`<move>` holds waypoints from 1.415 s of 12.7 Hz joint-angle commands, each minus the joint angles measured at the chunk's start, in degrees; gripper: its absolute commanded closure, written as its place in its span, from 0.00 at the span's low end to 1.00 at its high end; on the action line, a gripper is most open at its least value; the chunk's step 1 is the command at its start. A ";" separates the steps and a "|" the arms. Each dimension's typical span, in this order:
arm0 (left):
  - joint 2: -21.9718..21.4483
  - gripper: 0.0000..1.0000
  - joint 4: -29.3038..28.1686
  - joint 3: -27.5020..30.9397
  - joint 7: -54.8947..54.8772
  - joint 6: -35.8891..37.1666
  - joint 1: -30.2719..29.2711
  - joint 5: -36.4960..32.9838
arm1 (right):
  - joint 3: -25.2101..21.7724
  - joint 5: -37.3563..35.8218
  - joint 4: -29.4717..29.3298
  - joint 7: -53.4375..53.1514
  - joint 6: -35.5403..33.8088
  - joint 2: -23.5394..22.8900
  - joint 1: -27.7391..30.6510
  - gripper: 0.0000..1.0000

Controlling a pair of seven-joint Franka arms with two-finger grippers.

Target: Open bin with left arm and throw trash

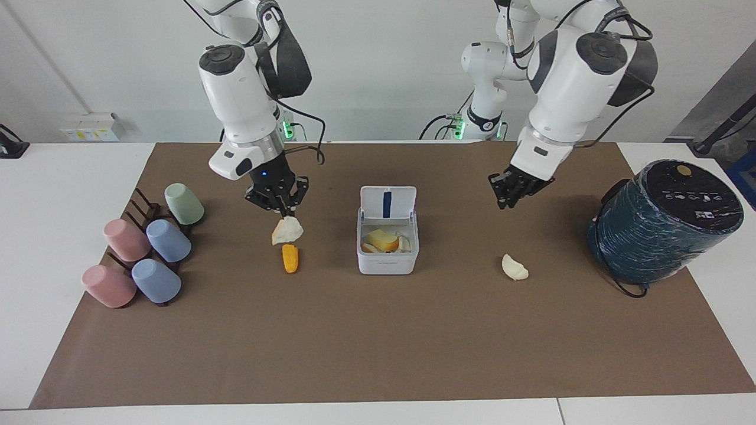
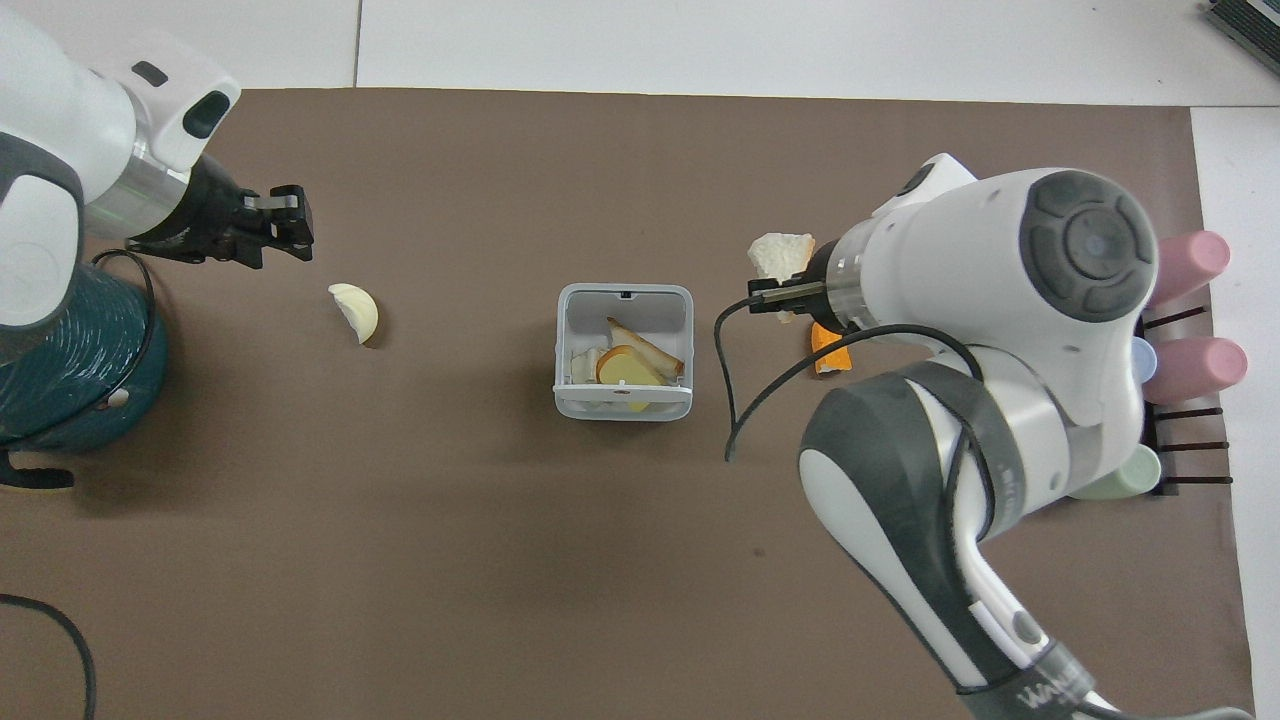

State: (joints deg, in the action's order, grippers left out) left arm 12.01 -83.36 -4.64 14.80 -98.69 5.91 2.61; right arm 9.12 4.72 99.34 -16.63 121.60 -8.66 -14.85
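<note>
The bin, a small white square box, stands mid-bench with its lid hinged upright, a blue stripe on the lid's inner face, food scraps inside; one cream wedge hangs pinched in the right tool above the orange piece; another cream wedge lies toward the left arm's end.
</note>
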 commanded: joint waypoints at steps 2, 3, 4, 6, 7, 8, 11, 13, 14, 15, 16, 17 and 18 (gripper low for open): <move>-3.21 0.00 -10.13 -0.73 -3.19 -10.27 -2.04 -0.51 | 0.11 1.08 -3.10 -3.14 3.03 -5.04 -4.57 1.00; -3.22 0.00 -12.25 -0.73 -3.80 -12.82 -2.31 -0.59 | 0.19 1.34 -3.10 -3.58 3.03 -5.66 -5.45 1.00; -2.96 0.00 -14.27 -0.73 -4.16 -15.46 -2.31 -0.59 | 0.20 1.69 -3.01 -3.58 3.21 -6.45 -6.59 1.00; -3.13 0.00 -20.15 -0.73 -4.16 -23.70 -2.48 -0.68 | 0.20 1.70 -2.83 -3.67 4.08 -7.77 -7.65 1.00; -3.22 0.00 -22.44 -0.73 -4.25 -26.88 -3.18 -0.77 | 0.20 1.70 -2.66 -3.76 4.70 -8.21 -7.83 1.00; -3.13 0.00 -23.77 -0.73 -4.51 -28.82 -3.62 -0.77 | 0.20 1.70 -2.40 -3.76 5.92 -8.65 -8.96 1.00; -1.90 0.00 -26.76 -0.73 -4.34 -31.56 -3.54 -0.77 | 0.20 1.78 -2.22 -4.99 6.99 -9.80 -9.94 1.00; -0.59 0.00 -29.13 -0.81 -4.08 -34.45 -3.37 -0.77 | 0.20 1.70 -1.52 -4.99 6.99 -9.79 -9.94 1.00; 0.12 0.00 -30.01 -0.81 -3.99 -36.12 -3.28 -0.77 | 0.20 1.78 -1.51 -4.99 6.81 -9.88 -9.85 1.00; 1.25 0.00 -30.63 -0.81 -3.99 -37.53 -3.10 -0.77 | 0.20 1.78 -1.51 -4.99 6.81 -9.88 -9.76 0.73; 2.22 0.00 -30.72 -0.81 -3.90 -38.41 -3.01 -0.77 | 0.20 1.70 -1.60 -4.99 6.99 -9.88 -9.76 0.40; 3.71 0.00 -30.72 -0.73 -3.81 -39.29 -2.75 -0.77 | 0.20 1.78 -1.60 -5.08 7.07 -9.88 -9.85 0.31; 4.94 0.00 -30.81 -0.73 -3.55 -40.78 -2.75 -0.77 | 0.20 1.78 -1.60 -5.08 7.07 -9.88 -9.85 0.09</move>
State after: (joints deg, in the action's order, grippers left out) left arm 15.42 -113.44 -5.38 10.83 -136.50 3.01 2.61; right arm 9.12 5.60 97.67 -20.89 128.08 -18.53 -24.94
